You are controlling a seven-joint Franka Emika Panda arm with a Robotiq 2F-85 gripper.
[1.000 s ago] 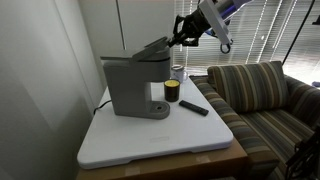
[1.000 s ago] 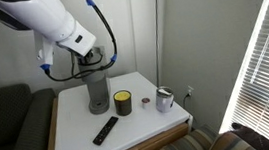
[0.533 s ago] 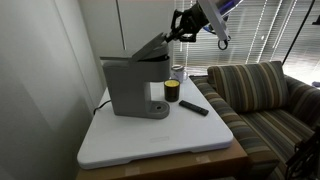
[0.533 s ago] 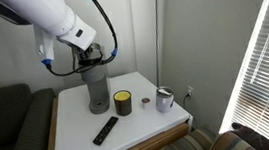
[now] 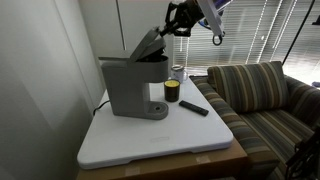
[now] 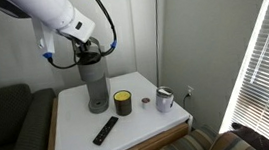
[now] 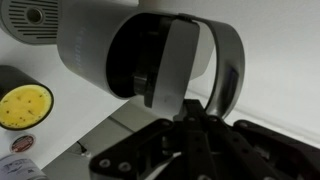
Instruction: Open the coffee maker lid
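The grey coffee maker (image 5: 125, 88) stands on the white table in both exterior views (image 6: 96, 87). Its lid (image 5: 150, 43) is tilted steeply up from the rear hinge. In the wrist view the lid (image 7: 175, 60) shows as a grey panel with a dark rounded front, raised over the machine body (image 7: 85, 50). My gripper (image 5: 169, 26) is at the lid's raised front end. Its fingers (image 7: 190, 112) are pressed together, with the tips against the lid's front edge. In an exterior view the arm covers the lid, and the gripper (image 6: 90, 49) sits right over the machine top.
A yellow-and-black cup (image 5: 172, 92) (image 6: 123, 103) (image 7: 25, 105) stands beside the machine. A black remote (image 5: 193, 107) (image 6: 105, 130) lies on the white table (image 5: 150, 140). A mug (image 6: 164, 100) stands further along. A striped sofa (image 5: 260, 90) is next to the table.
The gripper has moved up and back toward the hinge. The lid has swung from slightly raised to steeply tilted.
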